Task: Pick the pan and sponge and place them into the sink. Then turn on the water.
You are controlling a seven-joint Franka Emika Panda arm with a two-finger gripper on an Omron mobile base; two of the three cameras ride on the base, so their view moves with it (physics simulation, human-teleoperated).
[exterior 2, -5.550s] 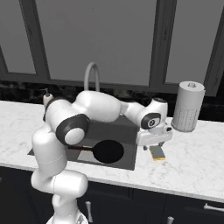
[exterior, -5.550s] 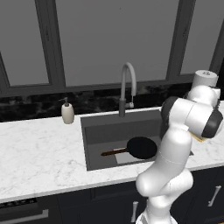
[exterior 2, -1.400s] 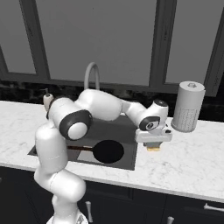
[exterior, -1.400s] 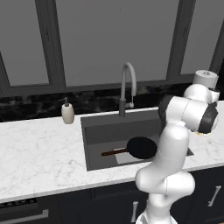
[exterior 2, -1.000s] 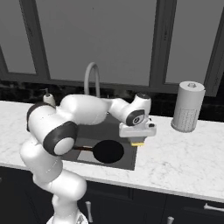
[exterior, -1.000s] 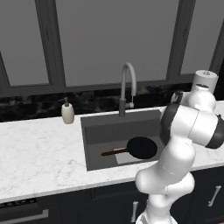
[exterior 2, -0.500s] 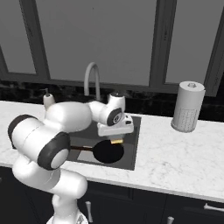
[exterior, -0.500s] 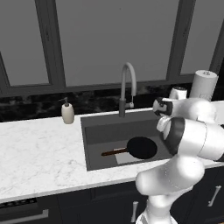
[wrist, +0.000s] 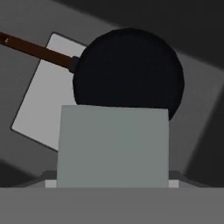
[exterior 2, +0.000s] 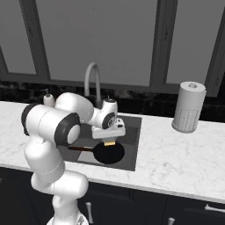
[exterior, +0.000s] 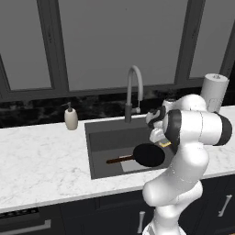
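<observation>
One pan [exterior: 148,154] is sitting in the sink [exterior: 103,137], flat on the bottom at the right end, its reddish-brown handle pointing left across the lighter grey patch. From the hand view you look straight down on it: black round pan [wrist: 129,70] with the handle running off to the upper left, and a grey-green block, the scrubby face of the sponge [wrist: 113,146], covering the lower middle of the picture right in front of the camera.

So the sponge is up in the gripper [exterior 2: 110,141], held over the basin just above the pan. In the right base view a bit of yellow pokes out under the white hand [exterior 2: 110,142], and the left base view shows a yellow sliver [exterior: 165,144] at the hand too, just beside the pan's far edge. The jaws stand fairly wide, clamped across the sponge's width. I can't actually make out the fingertips themselves, the sponge hides them, so I'm going mostly by how it hangs there off the counter.

Gooseneck faucet [exterior: 133,92] stands behind the sink with no stream coming out. Soap dispenser [exterior: 70,117] is on the marble counter [exterior: 41,160] to the left, and a paper towel roll [exterior 2: 188,107] is on the right.
</observation>
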